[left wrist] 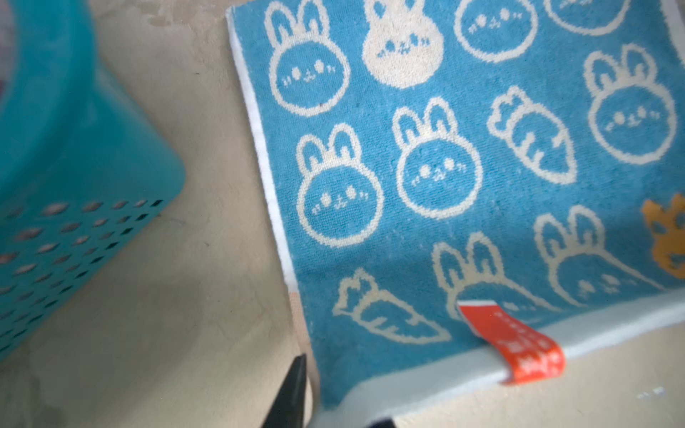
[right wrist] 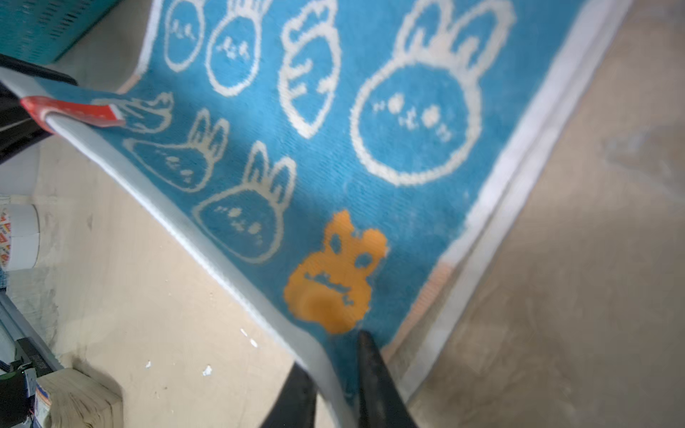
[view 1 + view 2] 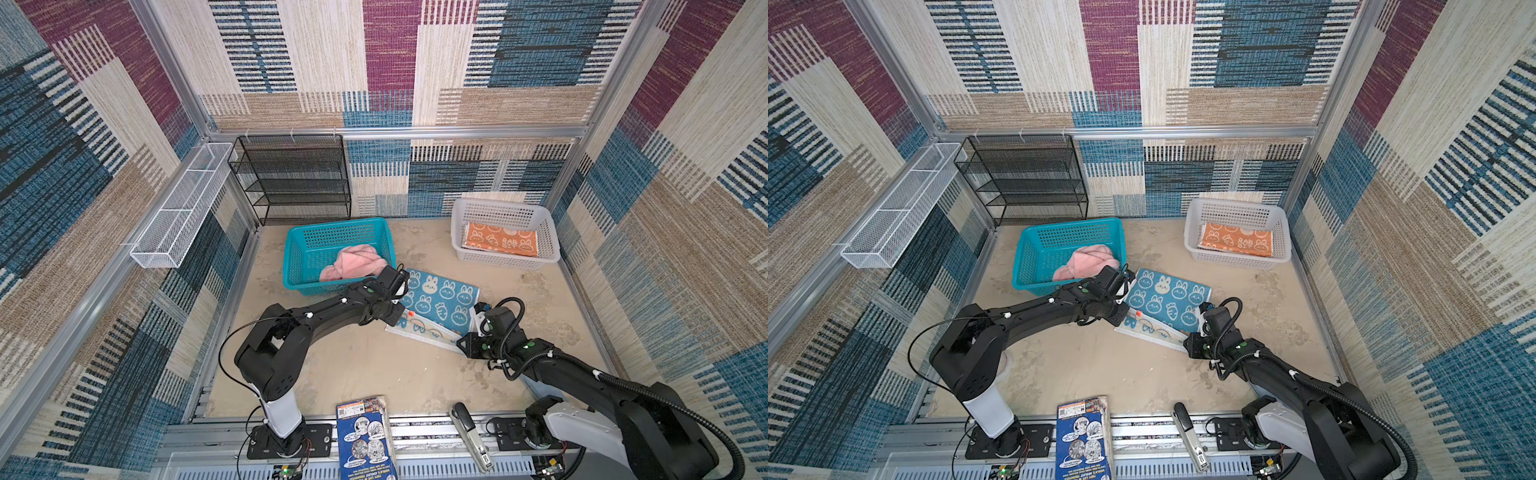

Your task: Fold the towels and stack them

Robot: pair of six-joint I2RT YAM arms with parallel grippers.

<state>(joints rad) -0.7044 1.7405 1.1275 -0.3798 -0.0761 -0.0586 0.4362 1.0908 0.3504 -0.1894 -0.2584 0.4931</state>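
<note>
The blue towel (image 3: pixel 440 297) (image 3: pixel 1167 299) with white rabbits lies mid-table, its blue half doubled over a pale layer (image 3: pixel 419 330). My left gripper (image 3: pixel 398 319) (image 1: pixel 341 400) is at its near left corner by the orange tag (image 1: pixel 519 344). My right gripper (image 3: pixel 478 316) (image 2: pixel 331 355) is at the near right corner. Both stand slightly open, the raised towel edge still lying between the fingers. The orange towel (image 3: pixel 500 240) lies folded flat in the white basket (image 3: pixel 505 262). The pink towel (image 3: pixel 353 262) sits bunched in the teal basket (image 3: pixel 299 266).
A black mesh shelf (image 3: pixel 297 178) stands at the back wall and a white wire rack (image 3: pixel 178 212) hangs on the left wall. A blue printed box (image 3: pixel 365 440) and a stapler (image 3: pixel 471 436) lie at the front edge. The teal basket's corner (image 1: pixel 74 185) is close beside my left gripper.
</note>
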